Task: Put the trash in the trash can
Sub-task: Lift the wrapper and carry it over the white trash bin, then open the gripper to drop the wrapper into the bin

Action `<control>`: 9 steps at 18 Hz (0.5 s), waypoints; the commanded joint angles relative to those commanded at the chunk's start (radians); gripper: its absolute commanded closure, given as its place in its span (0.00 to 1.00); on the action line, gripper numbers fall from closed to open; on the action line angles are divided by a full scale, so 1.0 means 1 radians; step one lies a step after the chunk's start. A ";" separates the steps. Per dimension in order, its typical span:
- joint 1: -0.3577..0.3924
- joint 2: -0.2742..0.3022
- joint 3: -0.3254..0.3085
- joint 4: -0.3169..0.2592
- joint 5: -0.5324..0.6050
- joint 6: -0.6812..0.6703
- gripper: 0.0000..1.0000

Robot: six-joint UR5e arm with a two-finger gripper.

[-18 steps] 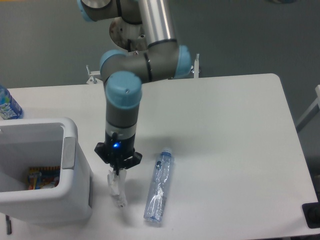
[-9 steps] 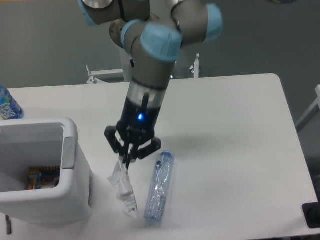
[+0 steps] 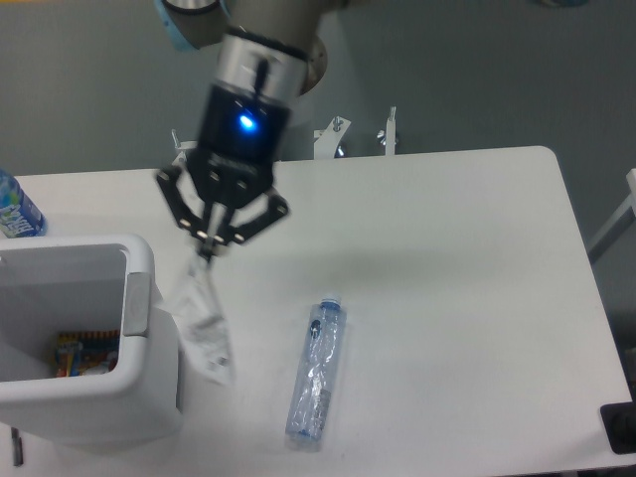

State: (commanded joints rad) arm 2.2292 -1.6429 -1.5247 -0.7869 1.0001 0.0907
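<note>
— Crumpled clear-whitish plastic wrapper [image 3: 202,323]: where does it sit?

— It hangs in the air from the black two-finger gripper [image 3: 208,245], blurred, trailing down and a little to the right. Its lower end is level with the right-hand wall of the large white plastic rectangular bin [image 3: 139,397], just beside the bin's grey side panel [image 3: 136,301], and looks to be outside the rim rather than over the opening.

— And the gripper's hold?

— The two fingertips are pinched together on the wrapper's top edge, with nothing else between them. The black linkages splay out to either side above the tips, and a blue light glows on the wrist.

— What about the other piece of trash?

— A long crushed clear plastic bottle with a pale blue cap [image 3: 316,373] lies flat on the white table [image 3: 457,258], cap pointing away from the camera, well to the right of the bin and apart from the wrapper.

— Anything in the bin?

— Something colourful, red and yellow [image 3: 84,354], lies at the bottom; I cannot tell what it is.

— Anything else on the table?

— At the far left edge, an upright bottle with a blue-green label [image 3: 17,211] is partly cut off by the frame, behind the bin.
</note>
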 joint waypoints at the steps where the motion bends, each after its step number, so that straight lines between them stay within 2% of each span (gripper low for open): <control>1: -0.029 -0.002 -0.006 0.000 0.003 -0.008 1.00; 3: -0.060 -0.011 -0.009 -0.002 0.005 -0.009 1.00; 4: -0.072 -0.021 -0.011 -0.002 0.005 -0.008 0.96; 5: -0.076 -0.035 -0.011 0.000 0.005 -0.005 0.84; 6: -0.082 -0.044 -0.011 0.000 0.005 0.004 0.64; 7: -0.088 -0.057 -0.009 0.006 0.008 0.009 0.38; 9: -0.094 -0.066 -0.011 0.005 0.008 0.011 0.17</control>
State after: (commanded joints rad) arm 2.1353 -1.7088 -1.5355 -0.7823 1.0078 0.1012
